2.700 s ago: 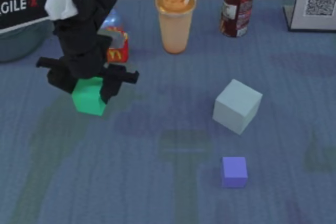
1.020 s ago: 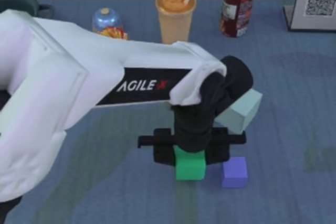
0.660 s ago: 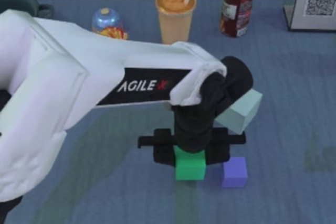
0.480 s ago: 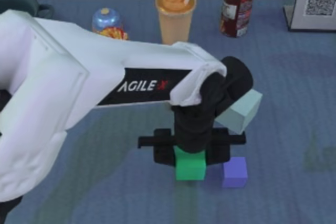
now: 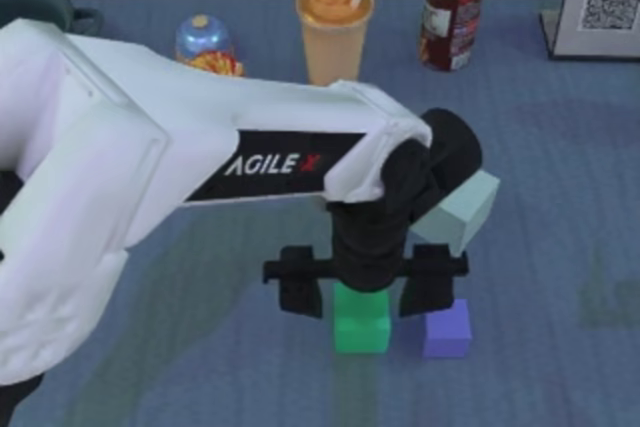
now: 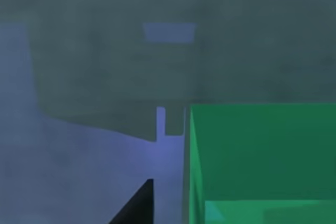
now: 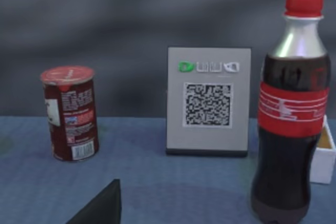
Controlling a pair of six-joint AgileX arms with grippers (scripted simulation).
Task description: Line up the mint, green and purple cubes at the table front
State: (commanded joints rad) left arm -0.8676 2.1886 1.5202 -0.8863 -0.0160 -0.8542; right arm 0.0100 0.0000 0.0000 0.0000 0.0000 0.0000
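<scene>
Top view: the left gripper [image 5: 362, 287] stands over the green cube [image 5: 361, 319] at the table [image 5: 540, 247] front. Half a second ago its fingers clamped the cube; now they are spread wide, clear of both sides. The cube sits just left of the purple cube [image 5: 447, 328]; the mint cube [image 5: 462, 211] lies behind, partly hidden by the arm.

Left wrist view: the green cube [image 6: 262, 161] fills one corner, apparently resting on the cloth.

Right wrist view: a can [image 7: 70, 113], sign [image 7: 208, 108] and cola bottle [image 7: 292, 114]; the right gripper's state cannot be told.
</scene>
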